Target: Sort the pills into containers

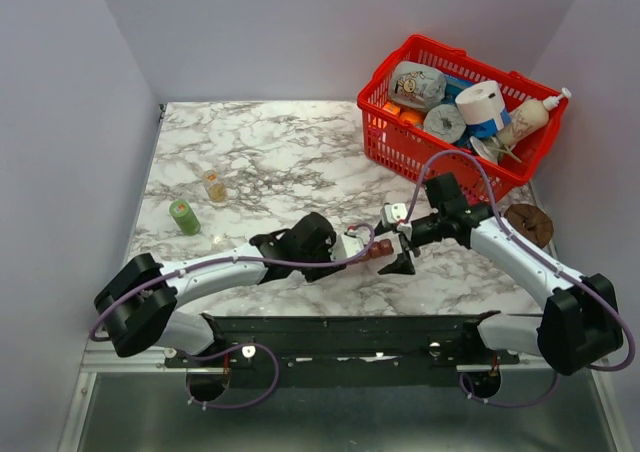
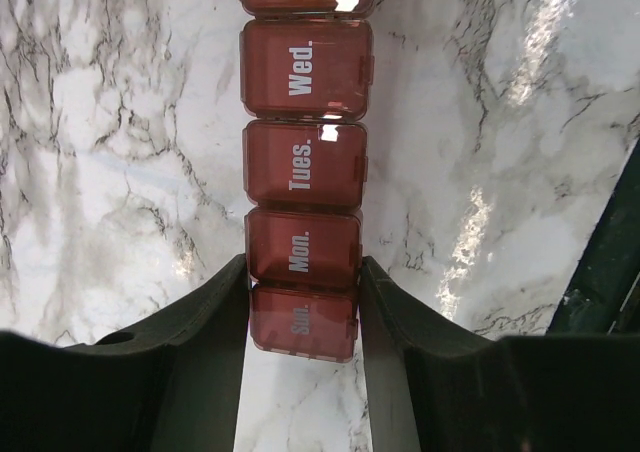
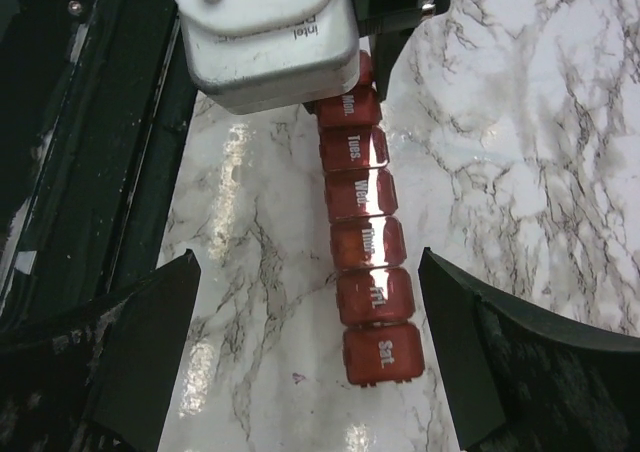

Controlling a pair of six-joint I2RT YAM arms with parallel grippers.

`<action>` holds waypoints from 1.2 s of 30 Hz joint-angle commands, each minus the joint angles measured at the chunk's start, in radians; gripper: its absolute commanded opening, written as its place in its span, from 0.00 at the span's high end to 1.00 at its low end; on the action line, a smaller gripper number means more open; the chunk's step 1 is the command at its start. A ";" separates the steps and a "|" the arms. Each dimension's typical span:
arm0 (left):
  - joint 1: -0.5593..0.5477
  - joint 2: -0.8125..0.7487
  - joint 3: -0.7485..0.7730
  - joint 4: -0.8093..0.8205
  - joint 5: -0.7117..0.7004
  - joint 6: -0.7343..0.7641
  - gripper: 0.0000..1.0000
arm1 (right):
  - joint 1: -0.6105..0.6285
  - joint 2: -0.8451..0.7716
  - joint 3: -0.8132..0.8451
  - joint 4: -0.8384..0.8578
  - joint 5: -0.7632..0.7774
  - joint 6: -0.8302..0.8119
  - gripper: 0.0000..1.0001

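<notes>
The containers (image 1: 381, 251) are a dark red-brown strip of day-marked compartments held up off the marble, all lids down. My left gripper (image 2: 303, 272) is shut on the containers (image 2: 305, 162) at the Sun and Mon end, one finger on each long side. My right gripper (image 3: 308, 262) hangs open over the Sat end of the containers (image 3: 368, 242), its fingers standing well apart from the strip. In the top view my left gripper (image 1: 352, 249) and right gripper (image 1: 398, 242) meet over the strip. A small clear bottle (image 1: 214, 185) at far left shows orange-tan inside; single pills are too small to tell.
A green round cap (image 1: 184, 216) stands near the bottle. A red mesh basket (image 1: 385, 137) with several items fills the back right. A brown round thing (image 1: 528, 222) lies by the right arm. The black base rail (image 1: 350, 337) runs along the near edge.
</notes>
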 commanded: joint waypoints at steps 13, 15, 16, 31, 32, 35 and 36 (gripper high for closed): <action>0.036 -0.095 0.041 -0.021 0.194 -0.080 1.00 | 0.148 0.075 0.009 0.203 0.078 0.151 0.11; 0.040 -0.099 0.050 -0.024 0.211 -0.084 1.00 | 0.156 0.086 0.012 0.203 0.086 0.156 0.11; 0.040 -0.104 0.050 -0.024 0.216 -0.086 1.00 | 0.158 0.091 0.015 0.204 0.089 0.162 0.12; 0.047 -0.138 0.068 -0.027 0.236 -0.107 1.00 | 0.171 0.123 0.049 0.207 0.071 0.236 0.25; 0.048 -0.134 0.068 -0.030 0.234 -0.107 1.00 | 0.171 0.125 0.051 0.207 0.067 0.245 0.26; 0.048 -0.128 0.074 -0.041 0.228 -0.104 1.00 | 0.173 0.129 0.057 0.207 0.063 0.260 0.30; 0.048 -0.127 0.079 -0.044 0.224 -0.106 1.00 | 0.173 0.132 0.060 0.207 0.064 0.266 0.32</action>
